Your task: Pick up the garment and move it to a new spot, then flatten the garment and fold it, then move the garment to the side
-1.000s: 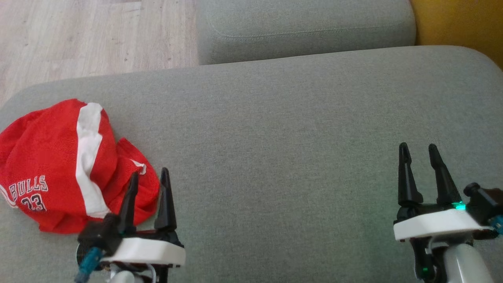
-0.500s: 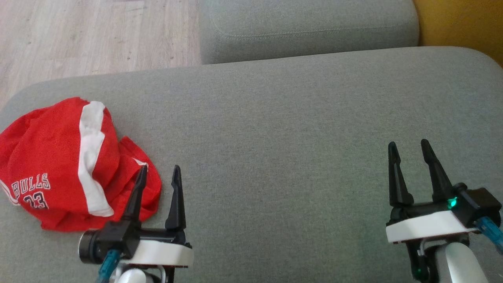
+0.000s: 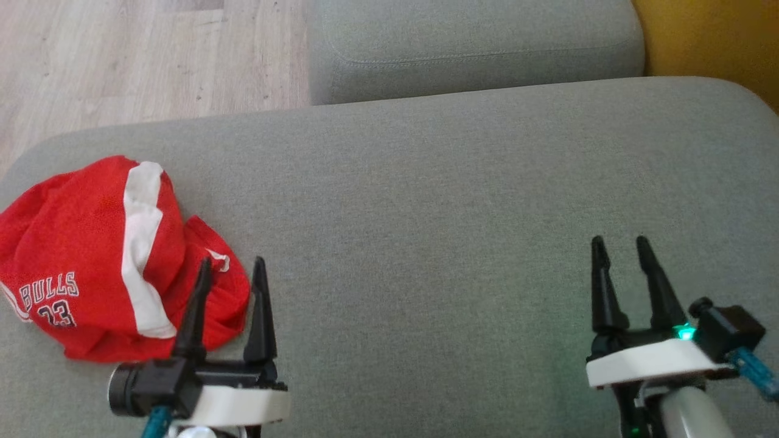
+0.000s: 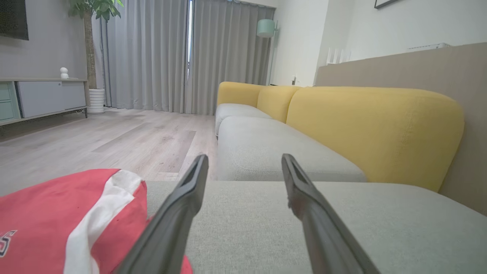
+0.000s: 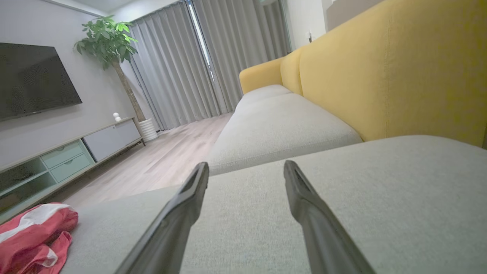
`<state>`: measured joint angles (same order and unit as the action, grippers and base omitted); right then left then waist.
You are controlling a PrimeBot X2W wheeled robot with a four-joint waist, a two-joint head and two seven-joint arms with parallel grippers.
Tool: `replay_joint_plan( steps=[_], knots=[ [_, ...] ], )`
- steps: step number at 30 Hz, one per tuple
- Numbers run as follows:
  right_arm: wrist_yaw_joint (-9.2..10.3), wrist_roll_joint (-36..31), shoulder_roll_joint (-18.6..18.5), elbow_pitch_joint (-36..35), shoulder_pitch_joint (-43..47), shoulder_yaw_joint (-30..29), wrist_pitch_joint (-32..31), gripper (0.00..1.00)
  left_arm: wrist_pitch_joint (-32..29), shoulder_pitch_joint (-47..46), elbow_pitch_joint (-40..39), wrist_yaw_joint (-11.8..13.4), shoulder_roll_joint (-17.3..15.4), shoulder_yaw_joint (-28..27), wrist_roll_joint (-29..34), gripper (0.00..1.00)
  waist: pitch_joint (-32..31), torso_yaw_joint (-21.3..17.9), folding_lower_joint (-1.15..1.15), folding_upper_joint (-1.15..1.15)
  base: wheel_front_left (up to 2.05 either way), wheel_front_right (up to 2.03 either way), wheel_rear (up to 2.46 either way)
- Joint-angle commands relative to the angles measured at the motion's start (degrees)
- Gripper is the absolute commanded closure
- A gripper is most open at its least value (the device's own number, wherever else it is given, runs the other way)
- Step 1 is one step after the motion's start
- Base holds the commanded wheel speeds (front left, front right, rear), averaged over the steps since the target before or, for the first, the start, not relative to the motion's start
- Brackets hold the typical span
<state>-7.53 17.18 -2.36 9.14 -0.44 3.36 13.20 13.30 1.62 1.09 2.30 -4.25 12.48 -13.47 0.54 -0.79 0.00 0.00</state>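
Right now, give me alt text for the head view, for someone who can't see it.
A crumpled red jersey lies at the left end of a grey cushion. The open left end effector is at its right edge; the open right end effector is far right, over bare fabric.

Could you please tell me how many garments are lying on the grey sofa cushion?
1: a crumpled red-and-white jersey at the left end of the cushion, beside the left gripper. Anything beneath it would be hidden.

Grey sofa seat [image 3: 462,182], yellow backrest [image 4: 373,125], wooden floor [image 3: 122,55], possibly a lamp [image 4: 265,27].
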Motion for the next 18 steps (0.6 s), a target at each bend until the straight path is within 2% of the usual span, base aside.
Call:
replay_joint_plan(
  steps=[1,6,18],
  knots=[
    [0.04,-0.7,-0.5,-1.0,-1.5,2.0,1.0,0.00,0.9,-1.3,-1.7,-0.3,0.4,-2.2,2.3,0.00,-0.2,0.0,0.00,0.00,0.00,0.00,0.00],
    [0.04,1.6,-0.5,0.9,-1.9,3.5,1.8,0.00,1.7,-0.7,0.9,-1.5,1.0,-2.2,6.0,0.00,-0.8,0.0,0.00,0.00,0.00,0.00,0.00],
    [0.04,2.6,-0.5,1.1,-2.2,3.3,1.8,0.00,1.7,-1.0,3.8,-2.3,1.3,-2.7,5.5,0.00,-1.0,-0.2,0.00,0.00,0.00,0.00,0.00]
  ],
)
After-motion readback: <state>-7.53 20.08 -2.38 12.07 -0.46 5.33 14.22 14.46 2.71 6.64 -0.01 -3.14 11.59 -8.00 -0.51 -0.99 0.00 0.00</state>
